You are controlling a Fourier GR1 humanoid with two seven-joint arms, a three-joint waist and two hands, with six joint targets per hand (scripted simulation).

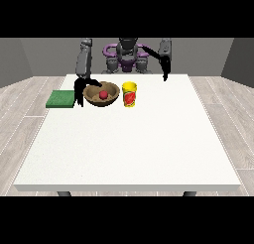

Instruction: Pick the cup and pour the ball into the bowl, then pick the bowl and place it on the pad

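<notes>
Most of the big white table (129, 149) is bare, and the wide part nearer the camera has nothing on it. All the things sit in a row close to the table's far edge, on the robot's side. The brown bowl (101, 94) is the thing to go by. Inside the bowl lies a red ball (103, 94). Just beside the bowl, toward the view's right, stands a yellow cup (129, 94), upright, with a small gap between them. On the bowl's other side lies a green pad (61, 98), flat, right at the table's edge at the view's left.

The hand at the view's left (81, 89) is down between the pad and the bowl. Its thumb reaches over the bowl's rim and its fingers point down beside the bowl's wall, not yet pinching the rim. The hand at the view's right (165, 69) hangs well apart from the bowl, past the cup, near the far edge. Its fingers point down, straight, holding nothing.
</notes>
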